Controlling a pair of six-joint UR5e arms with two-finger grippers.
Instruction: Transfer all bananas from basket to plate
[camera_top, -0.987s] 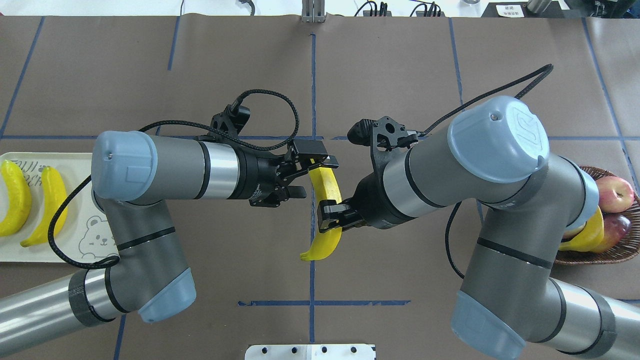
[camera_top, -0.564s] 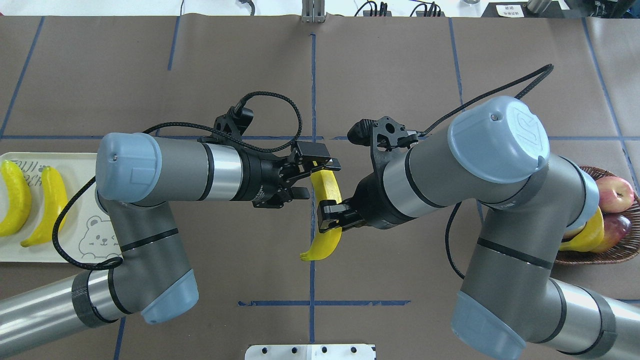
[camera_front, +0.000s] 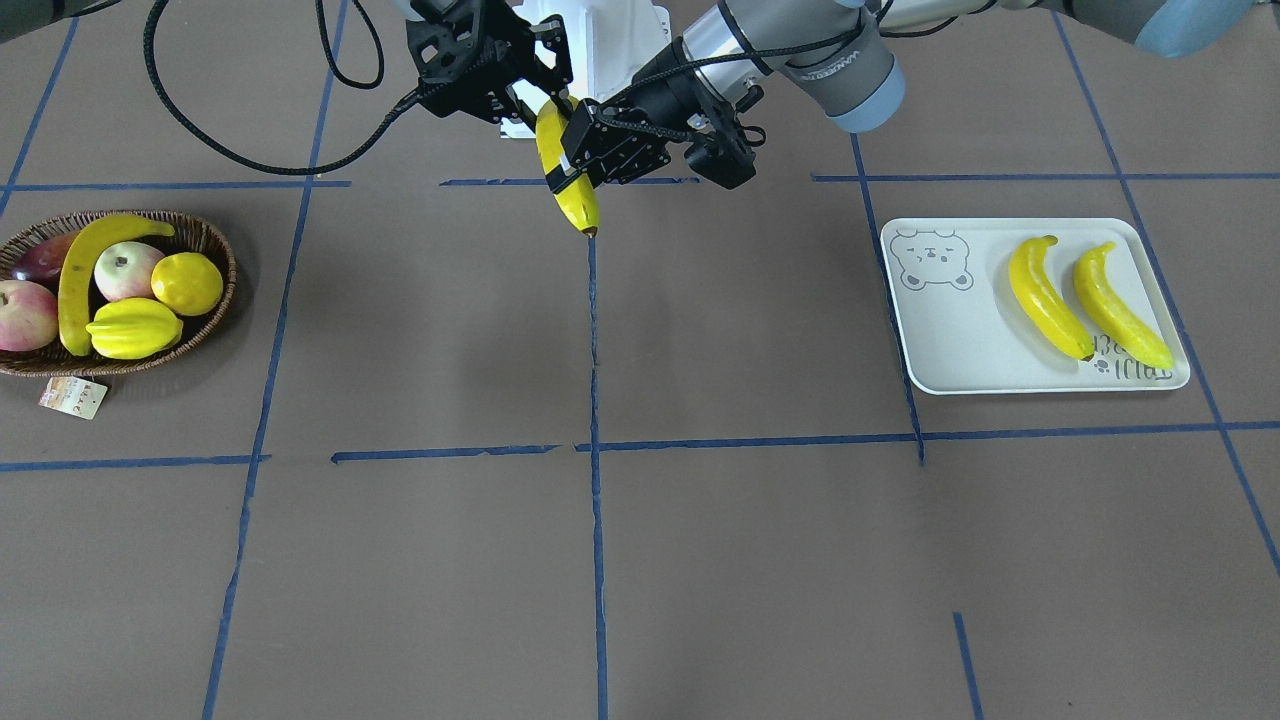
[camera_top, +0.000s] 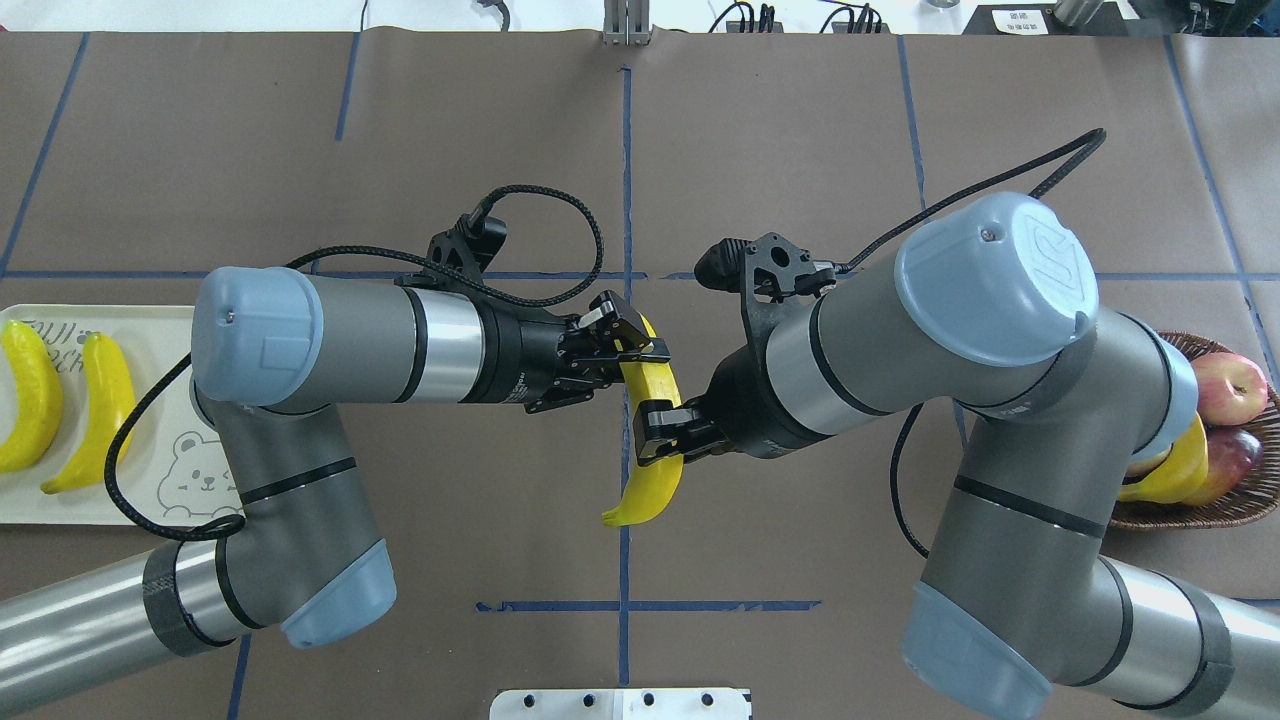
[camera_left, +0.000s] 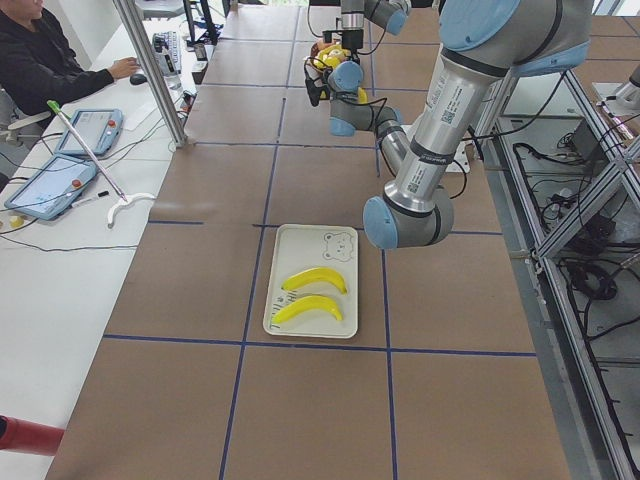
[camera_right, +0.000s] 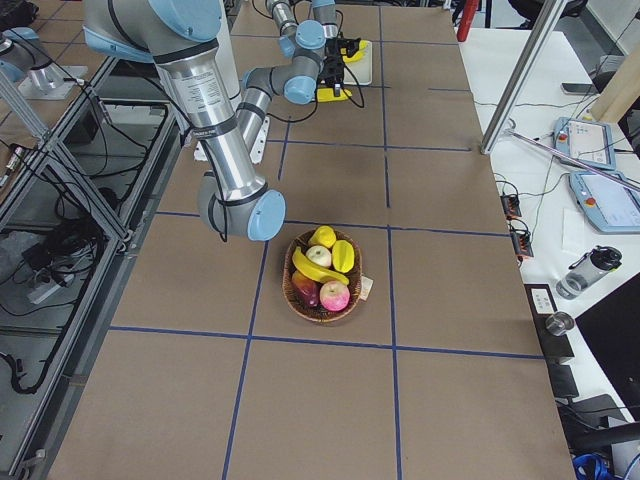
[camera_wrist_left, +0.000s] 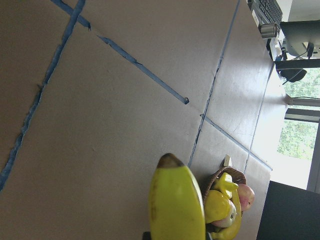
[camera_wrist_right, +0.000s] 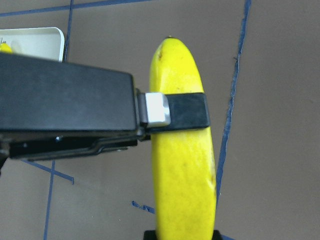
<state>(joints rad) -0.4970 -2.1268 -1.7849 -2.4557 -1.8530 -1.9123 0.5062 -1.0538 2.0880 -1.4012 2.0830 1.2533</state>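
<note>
Both arms meet over the middle of the table (camera_top: 800, 150), and between them they have one banana (camera_top: 652, 382) lifted off the brown surface. The left gripper (camera_top: 630, 345) is pinching the banana's far end, its fingers pressed in on the yellow skin. The right gripper (camera_top: 660, 432) is clamped across the same banana a little nearer the robot, about halfway along it. The right wrist camera shows a black finger with a silver pad lying flat across the fruit. The banana runs roughly along the blue centre tape line, and its curved near end sticks out free past the right gripper. From across the table its dark tip points down, hanging just over that tape line.

Well off to the robot's left lies the white plate (camera_front: 950, 335) with the bear face drawn in one corner. Two bananas are on it side by side, one (camera_front: 1045, 297) nearer the bear and the other (camera_front: 1120, 305) beside it towards the plate's outer edge, close together but not touching.

Well off to the robot's right sits the wicker basket (camera_front: 120, 366), with a paper tag (camera_front: 73, 397) on the table just beside it. One last banana (camera_front: 75, 285) lies curved over the other fruit in it. A lemon (camera_front: 187, 283), a starfruit (camera_front: 135, 328) and some apples (camera_front: 125, 270) share the basket with it.

A person (camera_left: 50, 60) sits at the white side desk beyond the far edge.
</note>
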